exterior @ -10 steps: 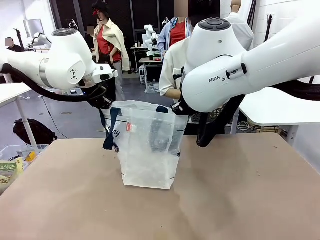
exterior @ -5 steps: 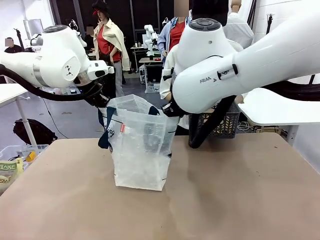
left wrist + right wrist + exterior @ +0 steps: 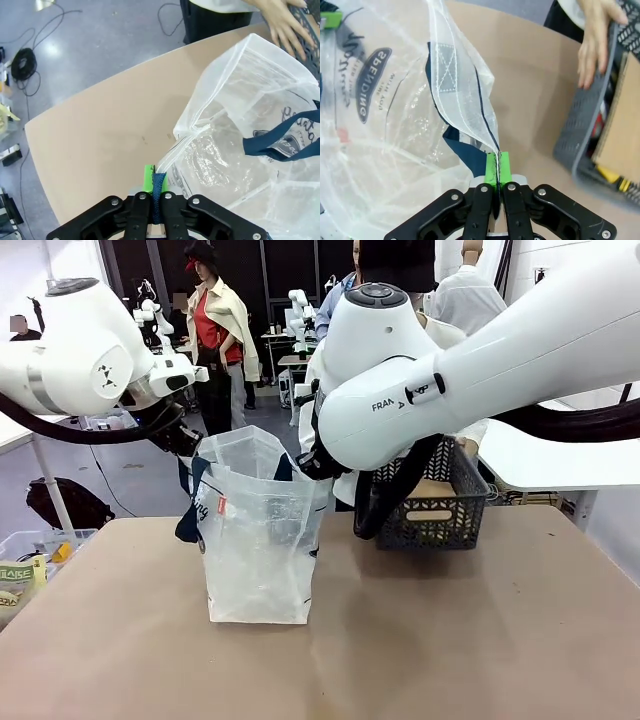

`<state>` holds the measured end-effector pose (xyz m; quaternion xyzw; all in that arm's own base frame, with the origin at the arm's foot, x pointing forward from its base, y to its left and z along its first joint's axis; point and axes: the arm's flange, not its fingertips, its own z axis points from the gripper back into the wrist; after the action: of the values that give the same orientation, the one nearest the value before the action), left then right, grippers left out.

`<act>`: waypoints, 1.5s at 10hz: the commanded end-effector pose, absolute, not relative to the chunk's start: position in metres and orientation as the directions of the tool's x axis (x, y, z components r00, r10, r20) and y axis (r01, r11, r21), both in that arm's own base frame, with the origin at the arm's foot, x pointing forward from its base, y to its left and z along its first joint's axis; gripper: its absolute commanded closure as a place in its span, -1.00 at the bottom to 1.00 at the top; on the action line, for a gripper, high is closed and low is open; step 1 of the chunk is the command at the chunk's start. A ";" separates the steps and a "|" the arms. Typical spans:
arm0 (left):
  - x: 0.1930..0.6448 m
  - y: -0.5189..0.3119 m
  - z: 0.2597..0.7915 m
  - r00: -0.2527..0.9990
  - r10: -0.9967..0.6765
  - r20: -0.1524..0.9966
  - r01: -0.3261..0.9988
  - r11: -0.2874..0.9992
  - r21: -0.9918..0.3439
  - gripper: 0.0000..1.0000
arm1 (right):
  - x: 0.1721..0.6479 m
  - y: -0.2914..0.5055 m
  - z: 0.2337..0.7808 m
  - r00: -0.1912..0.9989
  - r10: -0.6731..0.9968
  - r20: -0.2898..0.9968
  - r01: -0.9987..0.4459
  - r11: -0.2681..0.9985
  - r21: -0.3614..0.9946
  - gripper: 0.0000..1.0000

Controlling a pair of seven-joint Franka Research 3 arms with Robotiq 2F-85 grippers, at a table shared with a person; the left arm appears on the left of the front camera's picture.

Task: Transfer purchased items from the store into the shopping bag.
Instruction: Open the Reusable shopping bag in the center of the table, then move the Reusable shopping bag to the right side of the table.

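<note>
The shopping bag (image 3: pixel 255 540), translucent white with navy handles and a small red tag, stands upright left of the table's middle. My left gripper (image 3: pixel 156 186) is shut on the bag's rim at a navy strap. My right gripper (image 3: pixel 497 169) is shut on the opposite rim, so the bag's mouth is held apart between them. The store (image 3: pixel 432 498), a dark grey lattice basket, sits on the table behind my right arm. A person's hand (image 3: pixel 596 42) rests on its rim. Inside it lie purchased items: a tan flat piece (image 3: pixel 616 132) and something yellow (image 3: pixel 608 175).
My bulky right arm (image 3: pixel 420 390) reaches across the middle and covers part of the basket. A clear bin with packets (image 3: pixel 25 560) sits low at the left, off the table. Bare tabletop (image 3: pixel 450 640) lies in front and to the right.
The bag has shifted slightly leftward over the table, and my left gripper has closed on its rim. The basket has come into view at the right, with the person's hand on it.
</note>
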<state>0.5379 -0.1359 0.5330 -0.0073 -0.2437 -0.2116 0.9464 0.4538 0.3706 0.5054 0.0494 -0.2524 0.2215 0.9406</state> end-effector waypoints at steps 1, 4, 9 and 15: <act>0.524 -0.138 0.527 0.809 -0.362 0.463 0.373 0.925 0.070 1.00 | 0.457 0.383 0.502 0.767 0.418 0.487 -0.452 0.890 -0.052 1.00; 0.527 -0.154 0.511 0.784 -0.411 0.465 0.441 0.896 0.050 1.00 | 0.454 0.375 0.504 0.769 0.403 0.496 -0.452 0.892 -0.024 1.00; 0.527 -0.141 0.525 0.806 -0.382 0.452 0.392 0.917 0.075 1.00 | 0.454 0.375 0.504 0.769 0.403 0.496 -0.452 0.892 -0.024 1.00; 0.527 -0.141 0.525 0.806 -0.382 0.452 0.392 0.917 0.075 1.00 | 0.454 0.375 0.504 0.769 0.403 0.496 -0.452 0.892 -0.024 1.00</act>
<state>0.5280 -0.1435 0.5222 -0.0131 -0.2360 -0.2056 0.9497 0.4548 0.3739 0.5048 0.0464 -0.2535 0.2273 0.9391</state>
